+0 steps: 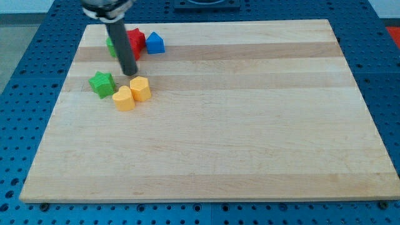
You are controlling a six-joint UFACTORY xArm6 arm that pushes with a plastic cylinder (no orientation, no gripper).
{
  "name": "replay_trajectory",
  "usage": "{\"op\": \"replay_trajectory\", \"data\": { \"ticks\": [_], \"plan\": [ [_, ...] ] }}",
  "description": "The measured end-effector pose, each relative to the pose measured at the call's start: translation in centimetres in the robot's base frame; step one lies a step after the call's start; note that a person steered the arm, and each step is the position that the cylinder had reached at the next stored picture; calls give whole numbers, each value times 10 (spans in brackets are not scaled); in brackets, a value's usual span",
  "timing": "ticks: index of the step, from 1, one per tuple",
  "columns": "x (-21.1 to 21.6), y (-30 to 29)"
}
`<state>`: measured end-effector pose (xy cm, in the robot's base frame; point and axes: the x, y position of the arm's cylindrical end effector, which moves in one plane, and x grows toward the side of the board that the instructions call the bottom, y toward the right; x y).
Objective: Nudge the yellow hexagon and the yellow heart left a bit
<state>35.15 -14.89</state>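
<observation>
1. The arm enters at the upper left of the frame and ends in a straight dark rod, leaning slightly so its lower end sits further toward the view's right than its top.
2. The rod carries no pincer, so there is nothing to open, close or grip; only my tip [130, 73] meets the wooden board [250, 125].
3. My tip rests just above the yellow hexagon [140, 89], close to its upper left edge; whether it touches cannot be told.
4. The yellow hexagon sits in the upper left part of the board, touching the yellow heart [124, 99], which lies just below and to its left.
5. A green star [102, 83] stands just left of the yellow pair, close to the heart.
6. Behind the rod, near the board's top edge, a red block [136, 41] and a partly hidden green block [110, 47] sit together; their shapes are unclear.
7. A blue house-shaped block [155, 43] stands just right of the red one.
8. No containers appear; the board lies on a blue perforated table [25, 94].
</observation>
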Motion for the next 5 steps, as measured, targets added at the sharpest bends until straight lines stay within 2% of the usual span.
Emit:
{"op": "replay_trajectory", "data": {
  "ticks": [1, 2, 3, 5],
  "plan": [
    [10, 41],
    [39, 67],
    [57, 71],
    [58, 41]
  ]
}}
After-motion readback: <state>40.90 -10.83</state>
